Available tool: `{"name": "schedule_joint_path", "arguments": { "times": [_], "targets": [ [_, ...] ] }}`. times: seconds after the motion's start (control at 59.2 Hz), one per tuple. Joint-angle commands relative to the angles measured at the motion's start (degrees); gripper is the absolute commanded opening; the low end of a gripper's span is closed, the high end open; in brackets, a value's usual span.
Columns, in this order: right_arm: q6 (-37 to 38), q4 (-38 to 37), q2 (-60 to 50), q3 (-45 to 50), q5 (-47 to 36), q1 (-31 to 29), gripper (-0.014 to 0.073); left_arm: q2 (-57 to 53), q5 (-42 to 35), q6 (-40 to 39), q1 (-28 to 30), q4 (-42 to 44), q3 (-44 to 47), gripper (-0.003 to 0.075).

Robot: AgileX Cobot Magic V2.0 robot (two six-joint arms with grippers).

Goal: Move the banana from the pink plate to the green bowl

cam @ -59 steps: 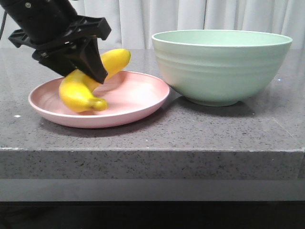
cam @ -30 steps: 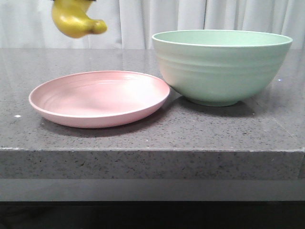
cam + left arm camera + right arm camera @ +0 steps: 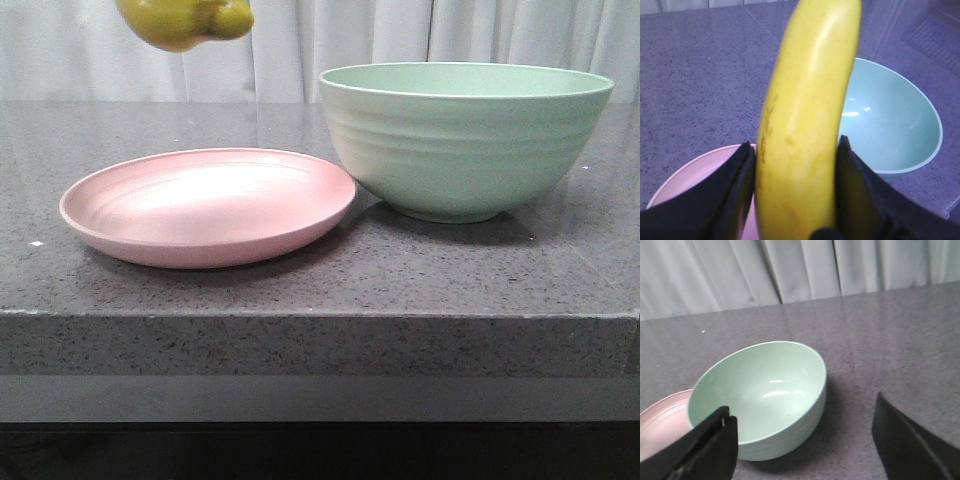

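I am gripping the banana (image 3: 807, 125) in my left end effector (image 3: 797, 195), its two fingers pressing the fruit's sides, its long axis running straight out ahead of them. In the front view the banana is hanging high above the pink plate (image 3: 200, 215), at about 12 o'clock from it. The green bowl (image 3: 465, 140) is lying toward 3 o'clock, so I am judging a rightward carry comes next. My right end effector (image 3: 805, 450) is standing wide open, holding nothing, near the bowl.

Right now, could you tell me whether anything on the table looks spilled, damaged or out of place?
Nothing stands out. The pink plate sits flat and bare beside the upright green bowl, whose inside looks clean. The banana is off the table, clamped in the left pincer, with only faint brown scuffs on its skin.
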Motion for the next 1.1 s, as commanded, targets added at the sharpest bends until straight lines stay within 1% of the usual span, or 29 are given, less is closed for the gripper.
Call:
{"name": "schedule_joint_path", "arguments": {
  "times": [0.0,0.118,0.304,0.439,0.608,0.861,1.08],
  "targets": [
    [-0.17,4.42,5.46,-4.43,-4.47,3.01,0.0571,-1.34,-5.69,0.09,-0.65,-0.72,-1.66,0.0157],
    [-0.17,7.84,12.45,-8.46,-9.07,10.74,0.0571,-1.34,-5.69,0.09,-0.65,-0.72,-1.66,0.0157],
    [-0.17,8.71,22.09,-14.53,-17.0,22.68,0.0571,-1.34,-5.69,0.09,-0.65,-0.72,-1.66,0.0157],
    [-0.12,8.89,28.97,-18.26,-21.36,28.51,0.0571,-1.34,-5.69,0.09,-0.65,-0.72,-1.66,0.0157],
    [-0.12,9.49,36.49,-23.49,-24.06,31.34,0.0571,-1.34,-5.69,0.09,-0.65,-0.72,-1.66,0.0157],
    [-0.07,9.49,44.36,-31.43,-24.06,32.16,0.0571,-1.34,-5.69,0.09,-0.65,-0.72,-1.66,0.0157],
    [-0.07,9.49,50.28,-37.81,-21.42,32.28,0.0571,-1.34,-5.69,0.09,-0.65,-0.72,-1.66,0.0157]
  ]
}}
